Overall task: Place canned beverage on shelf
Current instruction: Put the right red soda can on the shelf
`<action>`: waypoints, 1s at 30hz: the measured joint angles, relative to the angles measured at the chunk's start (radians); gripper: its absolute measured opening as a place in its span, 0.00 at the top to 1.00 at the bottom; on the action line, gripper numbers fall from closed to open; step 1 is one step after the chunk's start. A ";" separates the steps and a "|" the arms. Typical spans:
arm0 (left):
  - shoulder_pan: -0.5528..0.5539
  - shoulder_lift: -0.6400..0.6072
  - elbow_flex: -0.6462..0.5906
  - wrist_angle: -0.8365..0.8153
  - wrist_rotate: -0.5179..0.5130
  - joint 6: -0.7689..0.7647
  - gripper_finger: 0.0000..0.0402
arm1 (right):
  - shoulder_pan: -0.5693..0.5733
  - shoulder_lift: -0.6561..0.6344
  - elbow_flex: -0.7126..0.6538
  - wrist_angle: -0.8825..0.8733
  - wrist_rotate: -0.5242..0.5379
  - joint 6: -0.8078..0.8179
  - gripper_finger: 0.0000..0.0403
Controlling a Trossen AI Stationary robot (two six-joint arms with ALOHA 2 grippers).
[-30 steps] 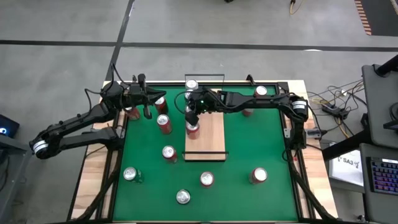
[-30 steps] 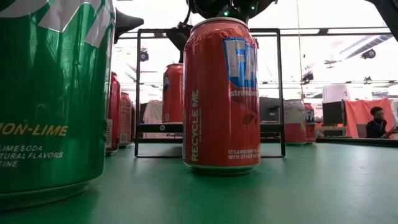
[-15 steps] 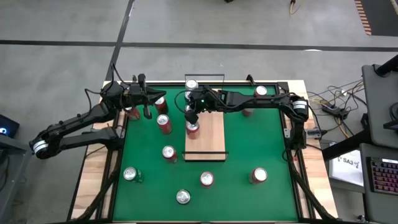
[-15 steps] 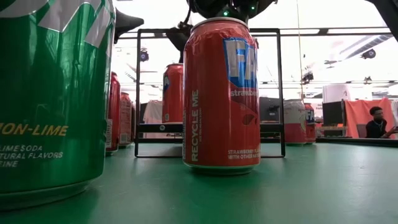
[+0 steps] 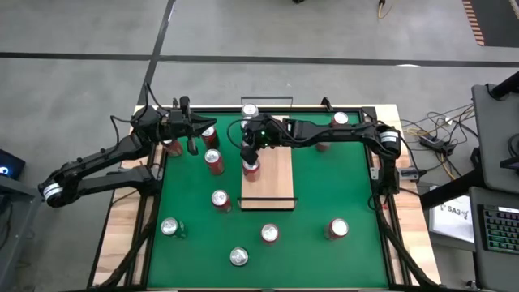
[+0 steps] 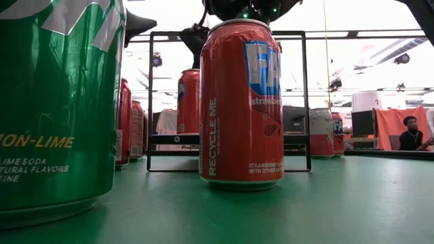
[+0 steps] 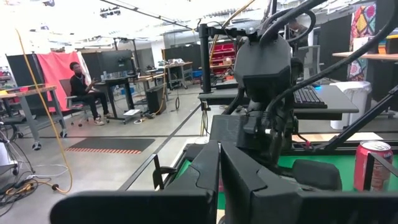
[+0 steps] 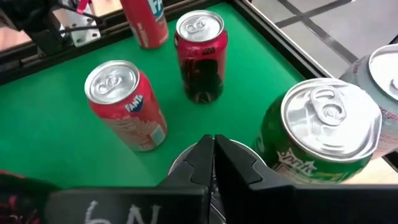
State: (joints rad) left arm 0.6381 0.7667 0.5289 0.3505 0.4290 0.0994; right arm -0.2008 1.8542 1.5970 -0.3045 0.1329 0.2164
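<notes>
The right end effector, fingers pressed together and gripping nothing, hovers above a red can standing on the shelf beside a green Sprite can, so this placement looks done, while more cans wait on the bench.

A red can at the front of the low view carries "RECYCLE ME" running up its side, the letters "FA" on a blue panel, and "STRAWBERRY FLA... WITH OTHER NAT..." near its base. The green can beside it reads "...ON-LIME", "LIME SODA" and "TURAL FLAVORS". In the right wrist view, a red can shows "Fanta" and a green can shows "Sprite".
</notes>
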 joint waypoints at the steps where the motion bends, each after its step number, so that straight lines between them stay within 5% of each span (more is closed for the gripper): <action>1: 0.000 -0.001 0.000 0.000 0.000 0.000 1.00 | -0.001 0.001 0.000 0.001 0.006 0.000 0.98; 30: 0.000 -0.002 0.000 0.000 0.000 0.000 1.00 | -0.003 0.003 0.002 -0.055 0.054 0.011 0.98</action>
State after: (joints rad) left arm 0.6384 0.7647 0.5289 0.3500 0.4294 0.0994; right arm -0.2035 1.8568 1.5991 -0.3595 0.1874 0.2279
